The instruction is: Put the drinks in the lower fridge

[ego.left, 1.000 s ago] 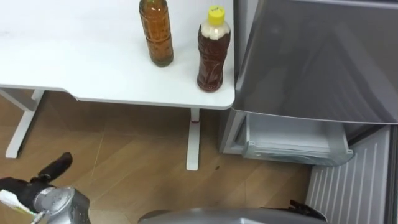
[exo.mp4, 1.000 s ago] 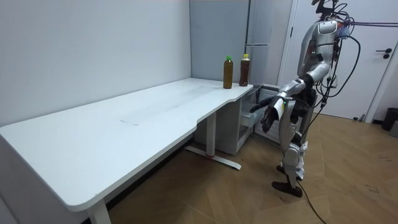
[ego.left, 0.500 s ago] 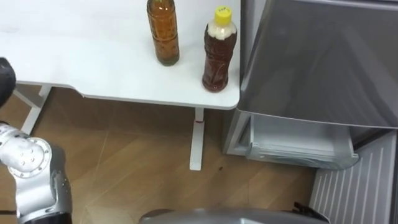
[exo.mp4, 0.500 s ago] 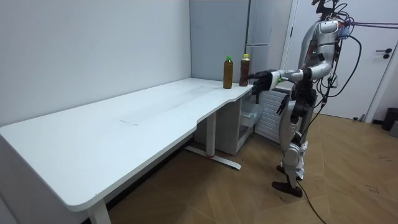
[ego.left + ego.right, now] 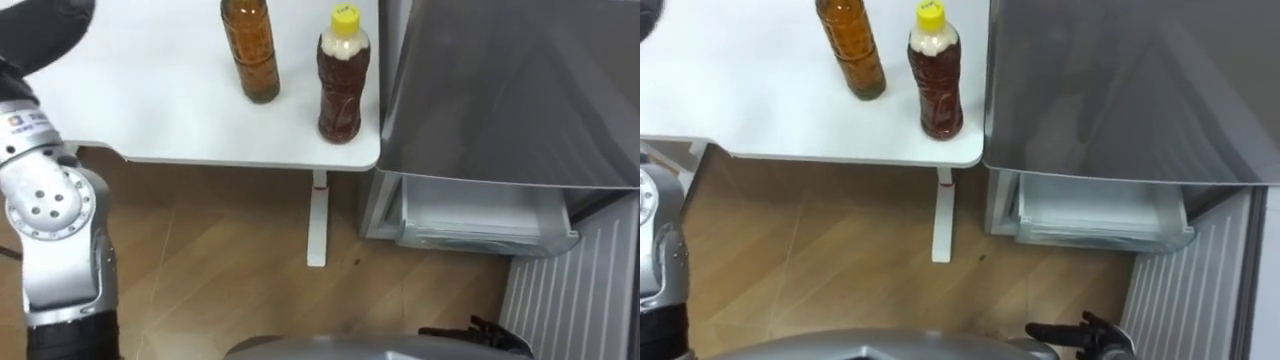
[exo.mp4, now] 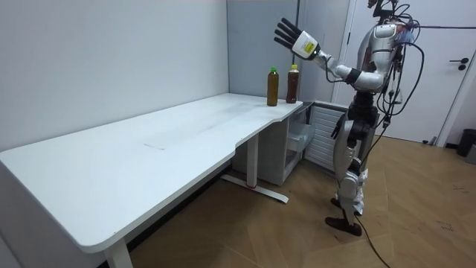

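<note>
From the room camera I see the left hand [image 6: 291,35] up high above the table [image 6: 149,141], with its fingers spread wide and holding nothing. The head cameras show its dark back over the table's far left part. Both drinks stand upright on the table's right end, near the front edge. The green-capped bottle [image 5: 250,50] comes first; the room camera shows its cap, which the head cameras cut off. The yellow-capped bottle [image 5: 342,80] is just beside it, not touching, nearest the table's right corner. No hand touches either one. Against the table's right end stands the grey fridge [image 5: 520,90]. Below table height a white drawer [image 5: 480,215] sits exposed, with a ribbed panel [image 5: 570,290] to its right. The head cameras also show the right hand [image 5: 1085,335] low, under table level near the drawer; its fingers are open.
</note>
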Available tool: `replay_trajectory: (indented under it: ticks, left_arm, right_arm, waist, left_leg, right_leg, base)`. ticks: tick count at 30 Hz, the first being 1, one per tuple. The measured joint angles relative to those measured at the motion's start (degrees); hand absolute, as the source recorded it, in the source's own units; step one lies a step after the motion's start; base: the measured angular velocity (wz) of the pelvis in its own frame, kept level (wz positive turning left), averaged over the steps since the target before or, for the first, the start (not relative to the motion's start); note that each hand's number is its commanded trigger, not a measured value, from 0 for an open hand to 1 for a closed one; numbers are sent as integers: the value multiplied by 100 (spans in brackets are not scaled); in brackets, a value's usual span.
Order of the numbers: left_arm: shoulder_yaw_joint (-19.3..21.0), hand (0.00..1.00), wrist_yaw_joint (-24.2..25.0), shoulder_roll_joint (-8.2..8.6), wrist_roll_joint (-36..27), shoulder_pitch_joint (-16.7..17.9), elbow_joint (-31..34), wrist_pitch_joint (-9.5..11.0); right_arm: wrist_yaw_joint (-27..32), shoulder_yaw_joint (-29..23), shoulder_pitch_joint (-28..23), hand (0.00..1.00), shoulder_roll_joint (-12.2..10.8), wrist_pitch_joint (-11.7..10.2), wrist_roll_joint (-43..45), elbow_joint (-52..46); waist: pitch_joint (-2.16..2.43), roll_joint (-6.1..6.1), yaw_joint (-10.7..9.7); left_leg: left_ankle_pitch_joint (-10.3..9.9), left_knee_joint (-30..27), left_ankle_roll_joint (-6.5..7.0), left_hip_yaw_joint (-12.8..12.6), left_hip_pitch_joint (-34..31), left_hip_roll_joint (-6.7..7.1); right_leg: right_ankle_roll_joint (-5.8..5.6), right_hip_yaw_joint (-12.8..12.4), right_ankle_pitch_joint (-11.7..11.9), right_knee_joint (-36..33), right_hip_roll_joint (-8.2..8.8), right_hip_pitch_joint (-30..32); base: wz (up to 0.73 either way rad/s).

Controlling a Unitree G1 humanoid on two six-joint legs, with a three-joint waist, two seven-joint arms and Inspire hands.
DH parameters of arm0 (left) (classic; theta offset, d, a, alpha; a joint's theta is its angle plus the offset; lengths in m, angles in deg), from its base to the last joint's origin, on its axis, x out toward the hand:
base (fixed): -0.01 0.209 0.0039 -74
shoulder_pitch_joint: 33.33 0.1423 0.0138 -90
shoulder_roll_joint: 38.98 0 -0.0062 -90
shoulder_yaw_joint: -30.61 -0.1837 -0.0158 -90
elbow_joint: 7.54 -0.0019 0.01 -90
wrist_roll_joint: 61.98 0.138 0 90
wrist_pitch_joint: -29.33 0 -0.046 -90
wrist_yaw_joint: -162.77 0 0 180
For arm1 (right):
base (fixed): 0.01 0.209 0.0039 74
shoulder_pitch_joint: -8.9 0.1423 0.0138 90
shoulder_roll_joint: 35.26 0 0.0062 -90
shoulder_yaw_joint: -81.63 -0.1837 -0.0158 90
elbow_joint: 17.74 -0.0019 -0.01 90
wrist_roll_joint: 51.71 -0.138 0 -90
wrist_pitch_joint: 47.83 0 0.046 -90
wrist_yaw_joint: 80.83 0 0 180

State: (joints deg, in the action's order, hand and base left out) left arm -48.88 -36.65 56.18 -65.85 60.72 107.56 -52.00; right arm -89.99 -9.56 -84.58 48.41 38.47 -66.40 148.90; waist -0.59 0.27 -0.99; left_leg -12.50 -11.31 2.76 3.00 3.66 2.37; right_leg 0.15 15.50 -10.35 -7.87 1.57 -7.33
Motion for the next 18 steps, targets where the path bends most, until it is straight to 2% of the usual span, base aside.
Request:
replay_trajectory:
  ticks: [4,6,9,12,14,18]
  left_arm:
    - [-70,0,578,-5,0,-166,48,-57]
    - [-269,0,893,-6,-52,-348,47,-203]
    - [-614,0,1348,-6,-128,-430,47,-365]
    - [-770,0,1775,-4,-225,-529,47,-568]
    - [-800,0,1981,-4,-225,-604,47,-689]
    - [-829,0,2375,-5,-230,-634,47,-842]
  right_arm:
    - [-67,-4,5,0,8,-6,4,-15]
    - [-170,16,38,0,6,4,1,-15]
    - [-237,134,63,0,8,4,1,-30]
    - [-312,161,74,0,8,14,2,-62]
    - [-382,158,87,0,14,44,1,-84]
    - [-467,150,96,0,60,186,0,-98]
  waist:
    - [0,-3,-67]
    - [-8,-34,-137]
    - [-12,-79,-173]
    - [-11,-84,-234]
    - [-5,-78,-257]
    - [41,-37,-329]
  left_leg:
    - [-1,-5,-1,-118,19,-50]
    - [-1,-4,-2,-140,17,-53]
    - [0,17,-1,-273,89,-73]
    - [-4,52,4,-293,90,-78]
    - [-6,67,6,-320,88,-84]
    - [-9,63,10,-390,91,-101]
  right_leg:
    - [0,-117,0,0,-15,12]
    - [1,-149,0,-6,-13,21]
    - [1,-278,-1,-26,-7,23]
    - [1,-346,-1,-70,-28,75]
    - [1,-382,0,-96,-33,112]
    - [12,-446,9,-116,-45,138]
  base:
    - [-12]
    - [0]
    - [-19]
    - [-15]
    - [-11]
    - [-7]
